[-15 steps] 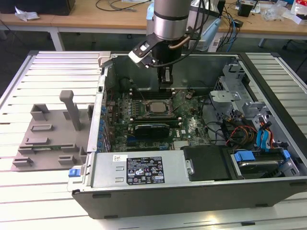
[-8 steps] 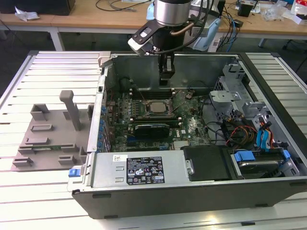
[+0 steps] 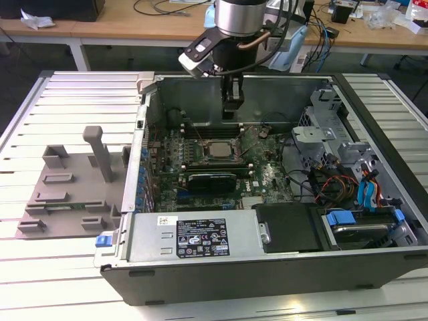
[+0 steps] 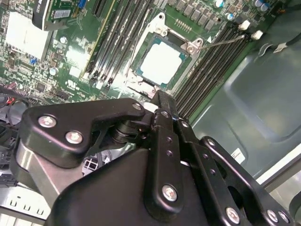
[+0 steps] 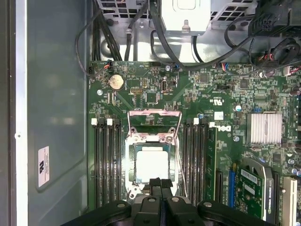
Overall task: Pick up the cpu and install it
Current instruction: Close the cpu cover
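The cpu (image 3: 215, 150) lies flat in the motherboard socket inside the open computer case, its silver-grey top showing in both wrist views (image 4: 162, 61) (image 5: 151, 165). The socket's metal load frame (image 5: 154, 121) stands swung open beside it, and the thin retaining lever (image 5: 179, 160) runs along one side. My gripper (image 3: 229, 114) hangs above the board, just beyond the socket's far edge in the exterior view. Its black fingers (image 5: 160, 182) are pressed together with nothing between them, the tips (image 4: 158, 100) still well above the socket.
Memory slots (image 5: 106, 162) flank the socket on both sides. A silver heatsink (image 5: 266, 128) and an expansion card (image 5: 254, 186) sit nearby. Cables, a drive cage (image 3: 321, 110) and blue-tabbed drives (image 3: 364, 224) fill the case on the exterior view's right. A grey fixture (image 3: 67, 184) lies outside on the slatted table.
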Tool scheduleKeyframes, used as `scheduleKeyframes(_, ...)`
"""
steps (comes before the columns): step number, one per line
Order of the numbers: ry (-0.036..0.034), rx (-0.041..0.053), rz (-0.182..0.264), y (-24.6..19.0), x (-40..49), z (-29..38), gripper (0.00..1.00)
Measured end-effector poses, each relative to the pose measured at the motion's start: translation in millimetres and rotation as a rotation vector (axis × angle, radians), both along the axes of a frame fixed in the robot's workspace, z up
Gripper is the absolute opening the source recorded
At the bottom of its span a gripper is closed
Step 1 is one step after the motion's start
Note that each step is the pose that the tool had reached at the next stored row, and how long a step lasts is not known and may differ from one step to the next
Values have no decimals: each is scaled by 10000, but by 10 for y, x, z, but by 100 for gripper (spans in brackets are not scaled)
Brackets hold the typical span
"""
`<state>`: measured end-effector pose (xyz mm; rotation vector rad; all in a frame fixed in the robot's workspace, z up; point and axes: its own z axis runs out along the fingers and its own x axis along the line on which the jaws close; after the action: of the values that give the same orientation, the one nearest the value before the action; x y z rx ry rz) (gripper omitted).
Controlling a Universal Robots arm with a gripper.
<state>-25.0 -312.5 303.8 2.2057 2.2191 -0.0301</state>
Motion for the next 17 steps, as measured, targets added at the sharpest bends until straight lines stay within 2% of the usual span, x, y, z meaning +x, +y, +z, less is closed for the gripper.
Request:
scheduleKeyframes(1, 0, -2, -2, 1, 77, -1, 11)
scheduleKeyframes(4, 2, -13, -2, 0, 179, -2, 11)
scheduleKeyframes(7, 8, -22, 0, 1, 338, -6, 11)
scheduleKeyframes(8, 11, -25, -1, 0, 396, -8, 11)
scheduleKeyframes(9, 14, -25, 1, 1, 504, -18, 11)
scheduleKeyframes(10, 18, -33, 0, 1, 581, -38, 11)
scheduleKeyframes(12, 22, -47, 0, 2, 671, -99, 11)
scheduleKeyframes(15, 36, -58, 6, 7, 787, -214, 11)
scheduleKeyframes(17, 39, -59, 52, 12, 817, -298, 11)
